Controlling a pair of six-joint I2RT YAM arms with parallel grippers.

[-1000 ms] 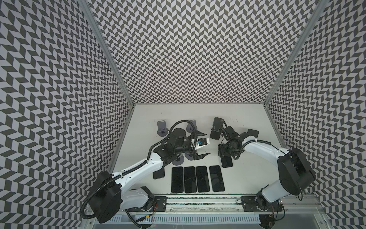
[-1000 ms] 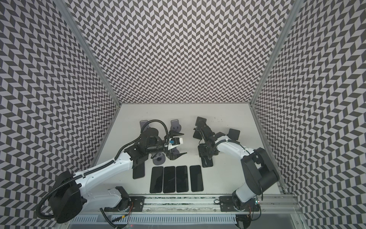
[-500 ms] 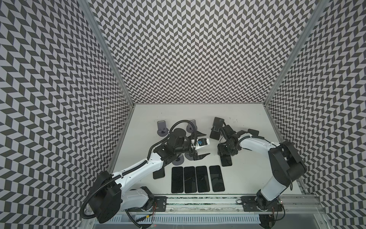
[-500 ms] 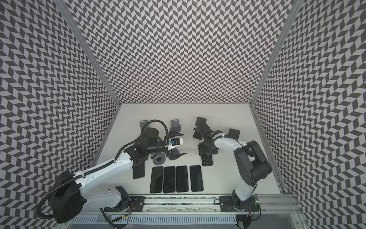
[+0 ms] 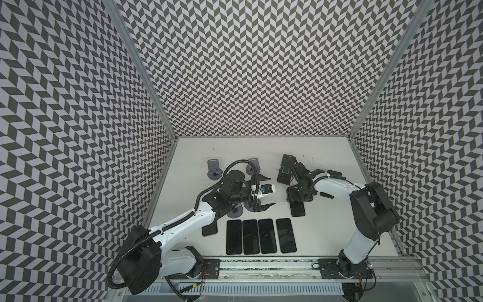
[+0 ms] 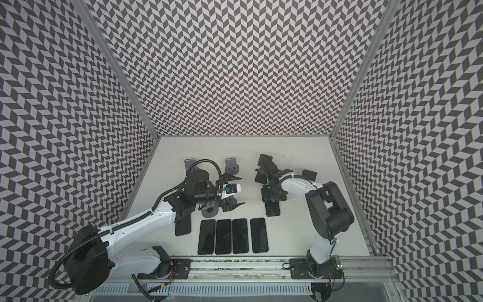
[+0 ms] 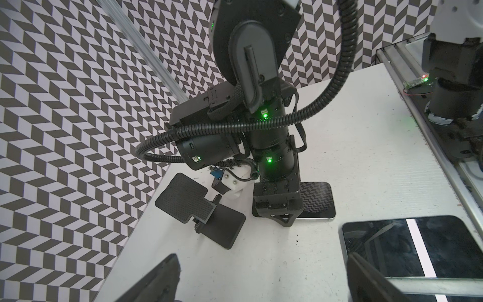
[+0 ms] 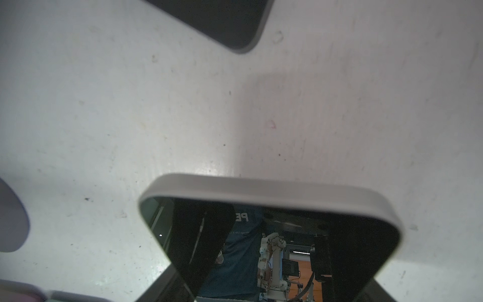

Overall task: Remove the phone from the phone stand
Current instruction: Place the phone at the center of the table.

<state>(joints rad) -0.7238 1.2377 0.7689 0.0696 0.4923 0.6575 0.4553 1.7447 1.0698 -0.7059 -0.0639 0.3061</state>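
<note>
The right gripper (image 7: 283, 218) pinches the phone (image 7: 317, 198) by its edges; best to settle it flat before releasing; the left gripper (image 5: 270, 191) hangs wide open, empty.

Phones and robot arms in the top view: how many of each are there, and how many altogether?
Phones: 6 (row of four, half-hidden phone beside the left arm, gripped phone in the right gripper)
Robot arms: 2 (left arm, right arm)
Total: 8
</note>
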